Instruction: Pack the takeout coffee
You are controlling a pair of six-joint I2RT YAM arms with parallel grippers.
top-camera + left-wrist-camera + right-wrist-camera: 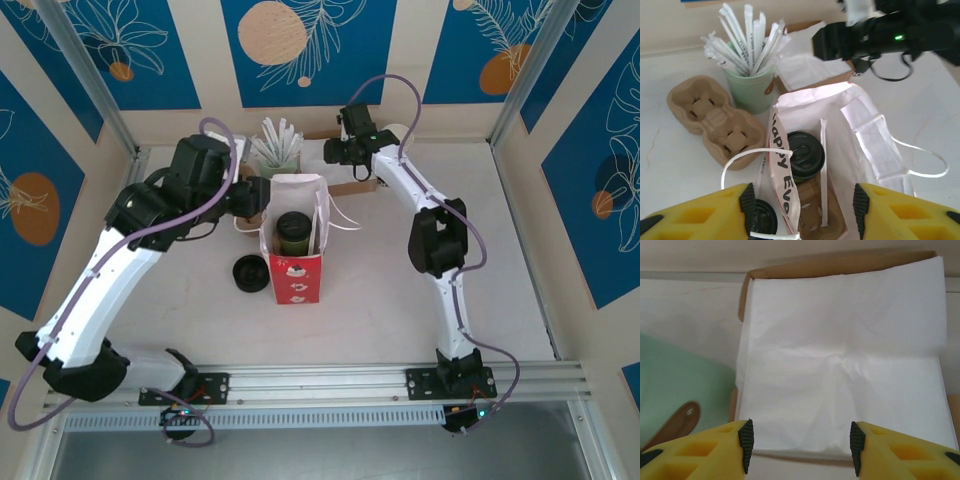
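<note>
A pale, faintly marbled desk [400, 300] sits in a booth of beige walls hung with blue panels [300, 45] bearing orange discs and leaf drawings, with metal posts at the corners. The takeout coffee [293, 232] [805, 155] stands upright inside the open red bag [296, 272] [865, 125] near the desk's middle, its long axis vertical and its round black lid facing up. The bag's white walls and string handles close round it on all sides. A loose black lid [250, 273] [762, 217] lies flat just beside the bag on the left. Behind the bag stand a green cup of wrapped straws [277, 150] [750, 90], a brown pulp cup carrier [715, 120] and a cardboard box of white napkins [840, 365] [810, 70]. The left pincer [803, 200] hangs above the bag mouth, fingers apart and clamped on nothing. The right pincer [800, 440] [340, 150] hovers over the napkins, likewise apart and empty.
</note>
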